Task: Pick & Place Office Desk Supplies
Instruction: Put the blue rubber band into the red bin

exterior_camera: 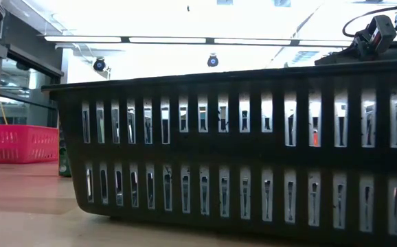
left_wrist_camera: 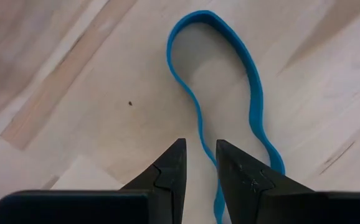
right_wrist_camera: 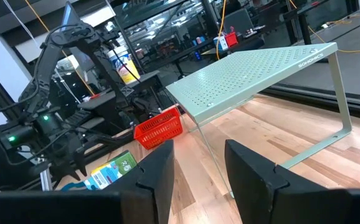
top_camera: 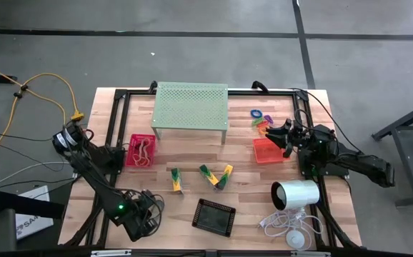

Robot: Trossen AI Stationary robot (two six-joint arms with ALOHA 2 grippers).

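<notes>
Left gripper [left_wrist_camera: 200, 163], jaws slightly parted, straddles a blue rubber band [left_wrist_camera: 230, 93] on the table [left_wrist_camera: 74, 74], apparently needing closure next; right gripper [right_wrist_camera: 198, 165] waits open by the orange tray [top_camera: 269, 150].

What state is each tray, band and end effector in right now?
Left end effector: open, straddling one strand of the blue rubber band.
Right end effector: open, empty.
Pink-red tray: upright, holds bands.
Black tray: upright.
Orange tray: upright.
</notes>
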